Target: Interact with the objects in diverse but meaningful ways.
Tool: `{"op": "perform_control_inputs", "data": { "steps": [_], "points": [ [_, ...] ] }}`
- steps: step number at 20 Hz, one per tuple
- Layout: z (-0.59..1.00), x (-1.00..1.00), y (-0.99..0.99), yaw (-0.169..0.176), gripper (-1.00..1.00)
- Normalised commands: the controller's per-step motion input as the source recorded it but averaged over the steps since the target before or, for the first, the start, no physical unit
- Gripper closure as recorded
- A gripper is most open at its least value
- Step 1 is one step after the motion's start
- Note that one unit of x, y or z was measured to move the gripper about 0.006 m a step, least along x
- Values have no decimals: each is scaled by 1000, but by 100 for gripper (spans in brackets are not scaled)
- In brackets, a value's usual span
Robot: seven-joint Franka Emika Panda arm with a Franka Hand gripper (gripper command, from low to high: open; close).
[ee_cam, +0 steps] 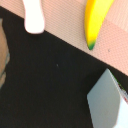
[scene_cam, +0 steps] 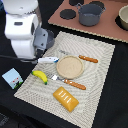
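Note:
On the beige placemat [scene_cam: 100, 60] lie a white-and-blue tube [scene_cam: 48, 60], a yellow banana [scene_cam: 40, 76] and a yellow-orange slab [scene_cam: 66, 99]. A pale blue carton [scene_cam: 11, 78] stands on the black table off the mat's corner. The wrist view shows the tube's white end [ee_cam: 34, 17], the banana's tip [ee_cam: 97, 22] and the carton [ee_cam: 107, 102] from above. My gripper [scene_cam: 41, 46] hangs above the table beside the tube. The white arm hides its fingers, but one shows at the wrist view's left edge.
A tan plate [scene_cam: 70, 66] sits mid-mat between an orange-handled knife [scene_cam: 88, 59] and fork [scene_cam: 70, 82]. A brown board [scene_cam: 60, 17] at the back carries a large grey pot [scene_cam: 90, 15] and black discs. A bowl [scene_cam: 122, 17] sits at the exterior view's right.

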Motion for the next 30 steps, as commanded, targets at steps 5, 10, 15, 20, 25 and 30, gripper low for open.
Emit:
{"op": "perform_control_inputs", "data": {
  "steps": [5,10,15,20,25,30],
  "points": [
    [112,-154,448,-121,-100],
    [-5,-239,655,-76,-100],
    [-90,-298,769,-32,-100],
    [-127,-484,539,-45,-100],
    [-214,-324,143,-60,-100],
    [-258,-155,40,-57,-100]
  ]
}}
